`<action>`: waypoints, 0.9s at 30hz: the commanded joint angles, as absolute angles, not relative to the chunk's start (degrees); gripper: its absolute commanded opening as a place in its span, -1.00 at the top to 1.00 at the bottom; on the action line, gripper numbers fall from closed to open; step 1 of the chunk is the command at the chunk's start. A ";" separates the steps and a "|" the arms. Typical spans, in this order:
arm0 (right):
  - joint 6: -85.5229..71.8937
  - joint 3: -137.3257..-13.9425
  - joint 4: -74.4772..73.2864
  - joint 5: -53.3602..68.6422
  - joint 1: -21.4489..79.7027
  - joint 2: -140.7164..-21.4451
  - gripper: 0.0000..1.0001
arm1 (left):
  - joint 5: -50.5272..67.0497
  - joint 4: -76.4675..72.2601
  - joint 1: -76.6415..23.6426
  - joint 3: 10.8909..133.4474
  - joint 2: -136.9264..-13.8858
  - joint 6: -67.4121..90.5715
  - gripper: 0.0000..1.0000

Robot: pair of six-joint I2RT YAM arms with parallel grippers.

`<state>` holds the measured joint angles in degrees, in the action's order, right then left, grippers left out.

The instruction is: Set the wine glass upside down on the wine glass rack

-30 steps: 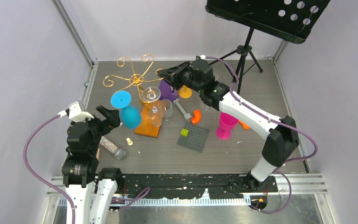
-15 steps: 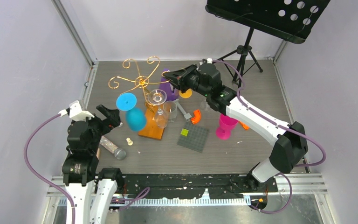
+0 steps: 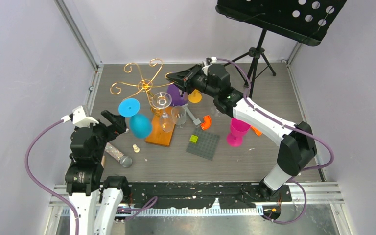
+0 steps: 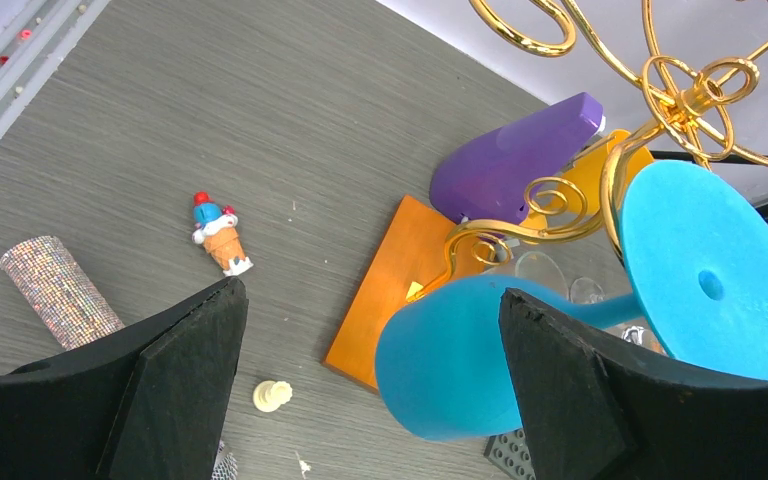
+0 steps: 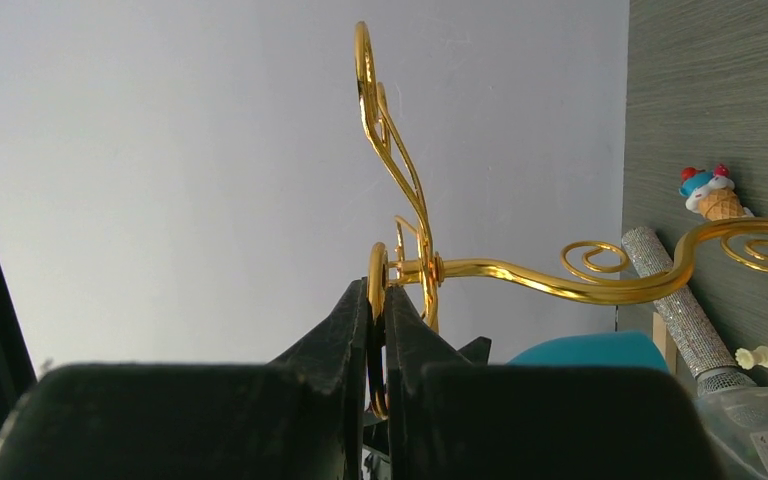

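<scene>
Masking part of rack (image 4: 385,290): wine glass (image 4: 450,370)

White-and-black jointed arms (image 3: 254,115), looping purple cables (image 3: 28,157), matte black wedge-shaped gripper fingers (image 4: 175,385).

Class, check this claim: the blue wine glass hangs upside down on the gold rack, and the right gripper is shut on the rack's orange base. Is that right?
Not quite. The right gripper is shut on a gold wire loop of the wine glass rack, not on its orange base, as the right wrist view shows. The blue wine glass does hang upside down on the rack.
</scene>
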<state>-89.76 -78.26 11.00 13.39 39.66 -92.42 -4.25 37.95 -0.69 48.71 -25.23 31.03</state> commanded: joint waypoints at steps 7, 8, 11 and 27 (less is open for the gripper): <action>-88.51 -77.04 15.32 18.52 40.10 -91.60 0.89 | -4.83 37.74 -0.88 50.45 -23.68 29.58 -0.86; -87.85 -76.71 15.17 17.86 40.04 -90.99 0.89 | -5.21 37.91 -0.88 50.78 -23.17 29.46 -0.86; -86.20 -75.39 14.21 16.73 39.71 -89.92 0.89 | -5.66 39.09 -0.88 52.52 -21.20 29.34 -0.86; -81.30 -74.22 14.18 15.65 38.45 -90.15 0.89 | 18.26 23.13 -0.88 70.23 -35.64 21.85 -0.99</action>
<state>-84.79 -74.61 14.70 14.11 38.26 -90.98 7.70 30.28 -0.71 66.43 -26.50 25.78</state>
